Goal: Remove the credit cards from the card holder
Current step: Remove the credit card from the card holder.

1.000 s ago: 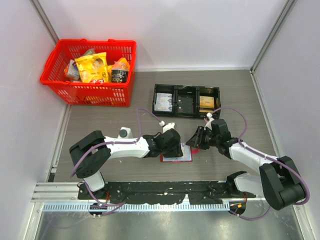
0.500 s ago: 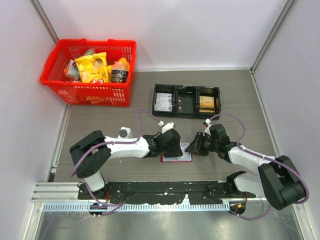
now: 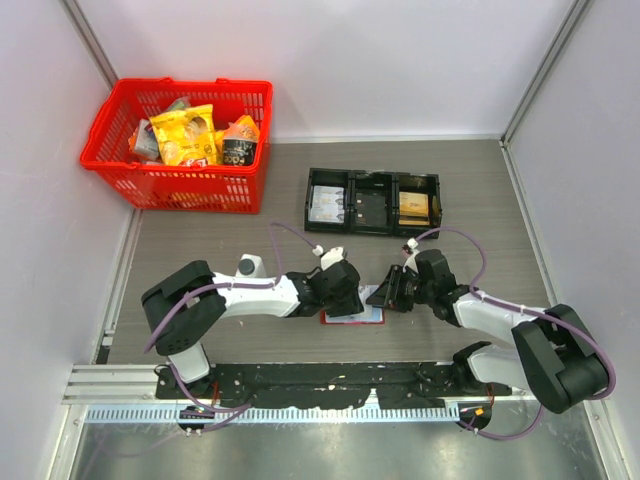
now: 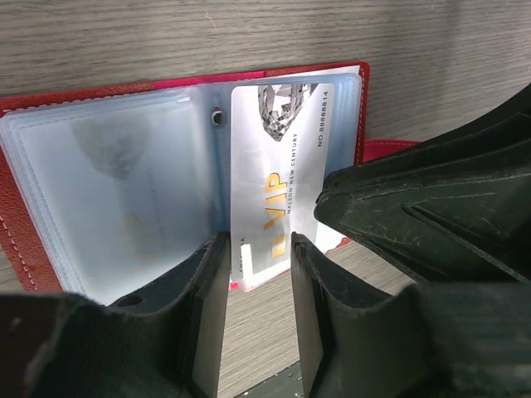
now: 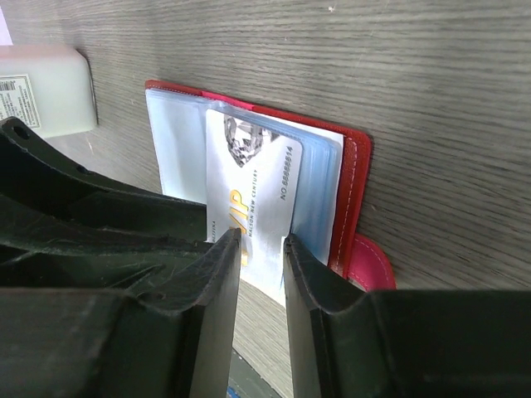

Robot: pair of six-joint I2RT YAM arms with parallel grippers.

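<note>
The left gripper (image 4: 259,249) has its 2 fingers (image 4: 207,315) partly open, and the near end of a credit card (image 4: 278,166) shows in the gap between them. The right gripper (image 5: 261,240) is also partly open. Its fingers (image 5: 303,315) overlap the same end of that card, which is wider than the gap. Whether any fingertip presses on the card cannot be told.

The white card, printed "VIP" with a diamond picture, lies flat in the right half of the open red card holder (image 4: 17,215). Its long axis runs away from both pairs of fingers. The diamond end is farthest from them, and the near end sticks out past the clear sleeves.

The right wrist view shows the red tab (image 5: 369,265) beside the holder's right edge. The overhead view hides part of the card but shows the holder (image 3: 355,316) on the table (image 3: 200,250), between the 2 grippers and nearer the arm bases than the black tray (image 3: 372,202).
</note>
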